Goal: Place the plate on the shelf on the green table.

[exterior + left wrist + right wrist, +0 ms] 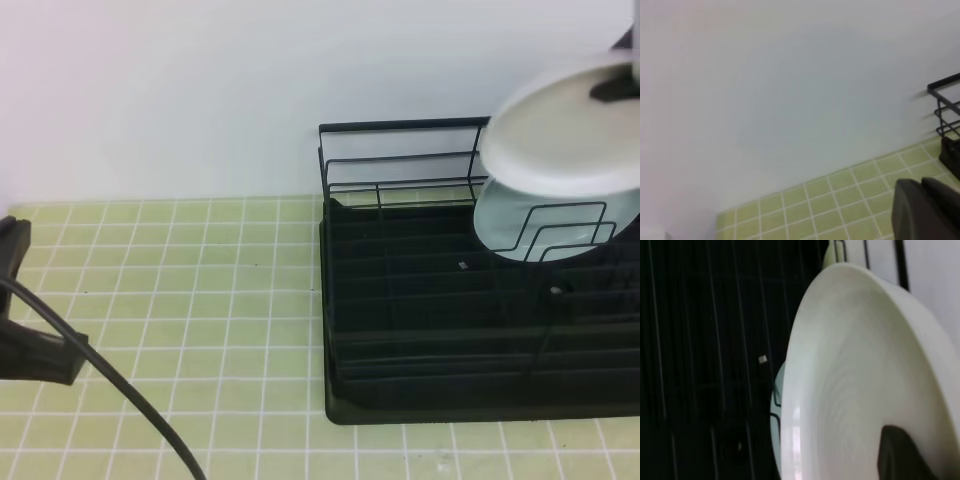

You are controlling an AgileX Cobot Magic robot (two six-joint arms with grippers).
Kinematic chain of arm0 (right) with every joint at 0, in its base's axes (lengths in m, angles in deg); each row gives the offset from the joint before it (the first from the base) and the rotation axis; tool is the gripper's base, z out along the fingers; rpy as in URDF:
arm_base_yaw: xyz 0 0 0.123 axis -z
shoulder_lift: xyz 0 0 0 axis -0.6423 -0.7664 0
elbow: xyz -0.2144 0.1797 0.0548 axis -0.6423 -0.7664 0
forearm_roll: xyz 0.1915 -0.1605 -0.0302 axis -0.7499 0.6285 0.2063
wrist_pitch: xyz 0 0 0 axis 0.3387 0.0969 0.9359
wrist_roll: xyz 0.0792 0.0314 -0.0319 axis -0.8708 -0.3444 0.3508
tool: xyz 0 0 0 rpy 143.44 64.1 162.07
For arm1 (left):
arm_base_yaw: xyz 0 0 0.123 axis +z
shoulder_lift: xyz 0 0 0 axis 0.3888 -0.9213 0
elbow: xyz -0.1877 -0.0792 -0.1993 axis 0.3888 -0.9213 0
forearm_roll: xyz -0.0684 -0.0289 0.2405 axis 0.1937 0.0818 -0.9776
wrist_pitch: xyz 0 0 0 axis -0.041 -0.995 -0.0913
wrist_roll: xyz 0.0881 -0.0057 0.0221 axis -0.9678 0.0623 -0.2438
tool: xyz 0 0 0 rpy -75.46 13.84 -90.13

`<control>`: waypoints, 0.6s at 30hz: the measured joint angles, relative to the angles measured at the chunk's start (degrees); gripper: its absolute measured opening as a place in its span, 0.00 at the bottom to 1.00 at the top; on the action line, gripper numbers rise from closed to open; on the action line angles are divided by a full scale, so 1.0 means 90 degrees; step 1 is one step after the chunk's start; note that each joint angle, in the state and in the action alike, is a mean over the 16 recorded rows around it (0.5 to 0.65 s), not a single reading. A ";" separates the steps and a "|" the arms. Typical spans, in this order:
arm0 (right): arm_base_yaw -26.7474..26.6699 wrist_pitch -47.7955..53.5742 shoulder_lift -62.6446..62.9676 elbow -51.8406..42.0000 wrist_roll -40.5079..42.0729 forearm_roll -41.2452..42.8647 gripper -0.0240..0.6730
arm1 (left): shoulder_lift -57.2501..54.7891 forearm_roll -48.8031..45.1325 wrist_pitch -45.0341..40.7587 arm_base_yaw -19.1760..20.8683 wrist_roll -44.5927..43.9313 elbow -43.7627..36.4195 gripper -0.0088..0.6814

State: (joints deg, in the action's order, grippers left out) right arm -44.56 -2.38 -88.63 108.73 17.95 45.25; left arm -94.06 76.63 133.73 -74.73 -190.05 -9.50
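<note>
Two plates showed at the right end of the shelf [440, 300]: the white plate [565, 130], held in the air above the rack's back rail and tilted, and a pale mint-tinted plate [510, 225] already standing among the upright wire dividers [560, 230] just below it. The right gripper [618, 88] pinched the white plate at its upper rim, one dark finger [900, 455] lying against the inside of the dish in the right wrist view; its jaws were pressed onto the rim, not spread. The left gripper [925, 212] sat idle and pressed shut, holding nothing, low over the green table [180, 290] at the far left, well apart from the rack. The step in hand looked like lowering the plate into a slot, and the task seemed well advanced but not finished, since the plate touched no wire yet. To do it well, the plate would probably need turning closer to upright, so its edge lined up with a free gap between dividers beside the mint plate and not on top of it. A slow, straight descent seemed wise, with the grip kept until the lower rim rested on the ribbed tray base [430, 380]. Released too early or too tilted, the plate could knock its neighbour or roll.
</note>
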 joint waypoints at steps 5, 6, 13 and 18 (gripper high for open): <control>-0.0006 -0.0087 -0.0347 0.0000 0.0103 0.0137 0.03 | 0.0000 -0.0023 0.0076 0.0001 -0.0023 0.0000 0.02; -0.0006 -0.0094 -0.0399 0.0000 0.0104 0.0172 0.03 | 0.0000 -0.0046 0.0090 0.0001 -0.0029 0.0001 0.02; -0.0006 -0.0247 -0.0604 0.0000 0.0024 0.0333 0.03 | 0.0000 -0.0046 0.0117 0.0001 -0.0060 0.0001 0.02; -0.0006 -0.0414 -0.0674 0.0000 -0.0058 0.0424 0.03 | 0.0000 -0.0046 0.0092 0.0000 -0.0077 0.0001 0.02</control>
State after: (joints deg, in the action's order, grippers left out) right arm -44.61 -6.10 -94.70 108.73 17.42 49.06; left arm -94.06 76.22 134.55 -74.73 -190.74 -9.49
